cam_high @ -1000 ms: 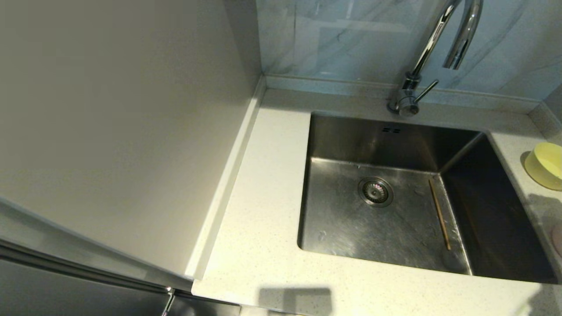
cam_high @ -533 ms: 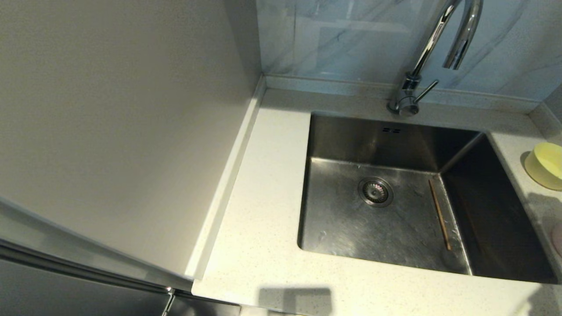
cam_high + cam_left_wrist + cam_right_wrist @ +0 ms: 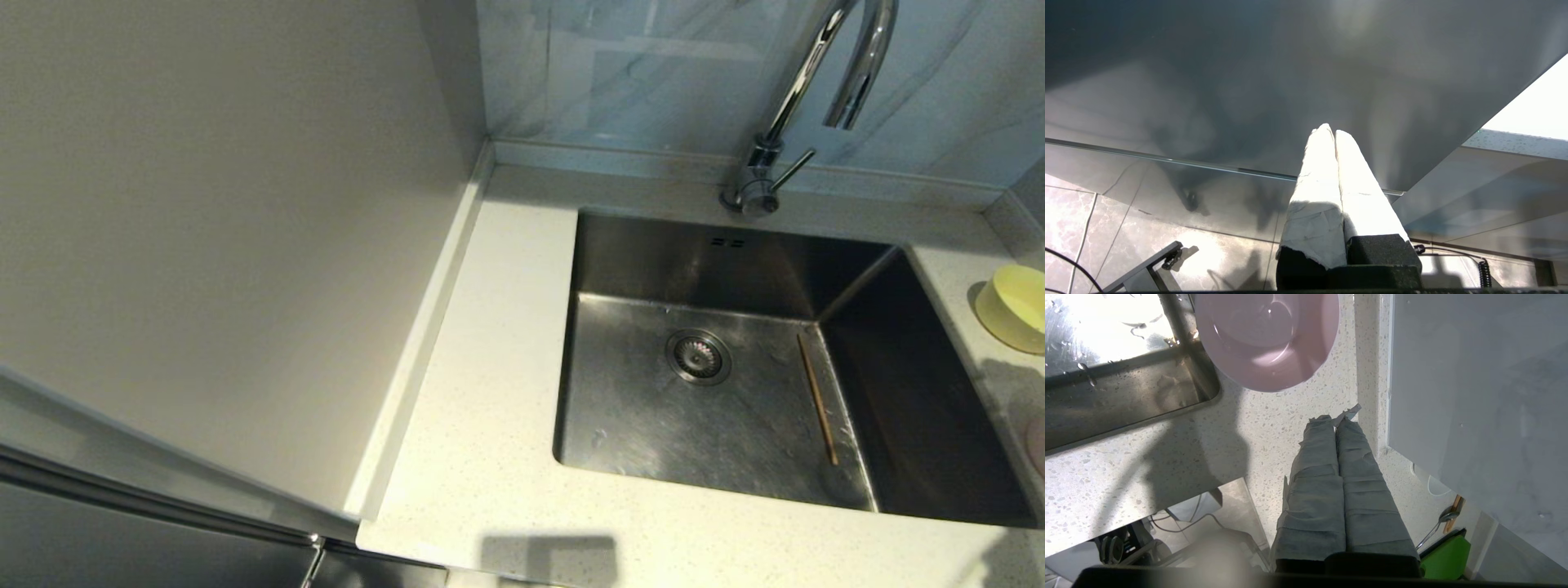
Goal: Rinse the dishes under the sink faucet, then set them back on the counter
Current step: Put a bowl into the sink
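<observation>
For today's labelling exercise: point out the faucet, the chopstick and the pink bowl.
faucet [image 3: 765, 175], head view, on its chrome base.
chopstick [image 3: 817, 400], head view, mid-shaft, on the sink floor.
pink bowl [image 3: 1267, 339], right wrist view, inner wall.

One brown chopstick [image 3: 817, 399] lies in the sink [image 3: 653, 425]; yellow-green bowl [image 3: 1015, 308] on counter [image 3: 490, 408].

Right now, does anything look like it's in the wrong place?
Yes. One chopstick lies on the sink floor by the right wall, while the yellow-green bowl and pink bowl sit on the counter. A second chopstick isn't visible.
</observation>
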{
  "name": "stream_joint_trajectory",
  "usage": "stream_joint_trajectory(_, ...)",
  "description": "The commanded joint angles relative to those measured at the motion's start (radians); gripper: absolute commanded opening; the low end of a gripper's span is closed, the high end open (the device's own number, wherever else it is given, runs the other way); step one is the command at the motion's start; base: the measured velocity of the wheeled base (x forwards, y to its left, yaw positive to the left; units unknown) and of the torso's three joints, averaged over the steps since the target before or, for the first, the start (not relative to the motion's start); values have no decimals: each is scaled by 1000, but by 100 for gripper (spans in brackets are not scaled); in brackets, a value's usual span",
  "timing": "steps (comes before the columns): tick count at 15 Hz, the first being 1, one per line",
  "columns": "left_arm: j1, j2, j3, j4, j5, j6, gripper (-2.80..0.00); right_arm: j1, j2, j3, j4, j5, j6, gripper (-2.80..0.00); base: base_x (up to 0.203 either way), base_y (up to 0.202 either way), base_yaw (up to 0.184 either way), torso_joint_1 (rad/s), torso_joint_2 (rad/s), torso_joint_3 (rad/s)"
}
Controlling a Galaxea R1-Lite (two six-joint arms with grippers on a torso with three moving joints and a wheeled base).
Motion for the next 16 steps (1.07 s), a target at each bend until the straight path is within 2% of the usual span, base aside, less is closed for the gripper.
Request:
stream_joint_trajectory(1, 0, -3, 0, 0, 1, 0, -280, 0, -1, 5, 5, -2, 0, -280, 0, 0, 0, 0, 0, 0)
stream_joint_trajectory(16, 0, -3, 0, 0, 1, 0, -280, 26, -1, 28, 3, -2, 1, -280, 0, 0, 0, 0, 0, 0)
